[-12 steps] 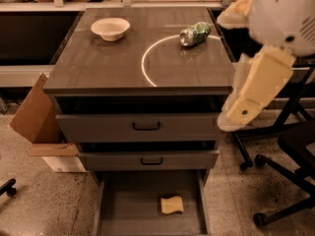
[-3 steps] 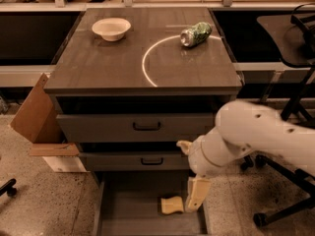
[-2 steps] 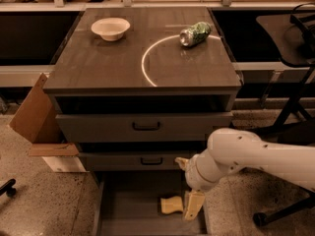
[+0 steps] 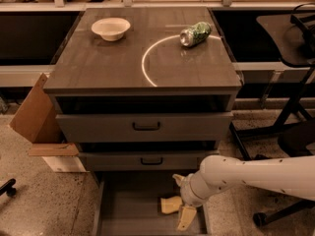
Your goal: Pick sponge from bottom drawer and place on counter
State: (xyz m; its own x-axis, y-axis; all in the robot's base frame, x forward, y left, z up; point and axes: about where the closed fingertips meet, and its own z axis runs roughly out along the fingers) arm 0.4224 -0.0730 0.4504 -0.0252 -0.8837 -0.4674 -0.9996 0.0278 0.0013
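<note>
Sponge (image 4: 170,205) in bottom drawer (image 4: 127,211), claw (image 4: 181,199) spread alongside

Finding the hand (image 4: 182,199) crowding the right half of the pulled-out bottom drawer (image 4: 123,215), just beside the sponge (image 4: 170,204), and the white arm (image 4: 256,176) barring the drawer's right side. Leaving the left half of the drawer floor lying bare for passing. Overhanging the drawer's back and limiting headroom there, the middle drawer front (image 4: 147,160). Offering broad open room across the front and middle of the worktop (image 4: 98,65); crowding only the rear, a white bowl (image 4: 110,28) at back left and a tipped green can (image 4: 195,34) at back right, well apart. Hemming the cabinet's left flank, a cardboard box (image 4: 32,114); standing near the right flank, a dark chair (image 4: 298,139).
</note>
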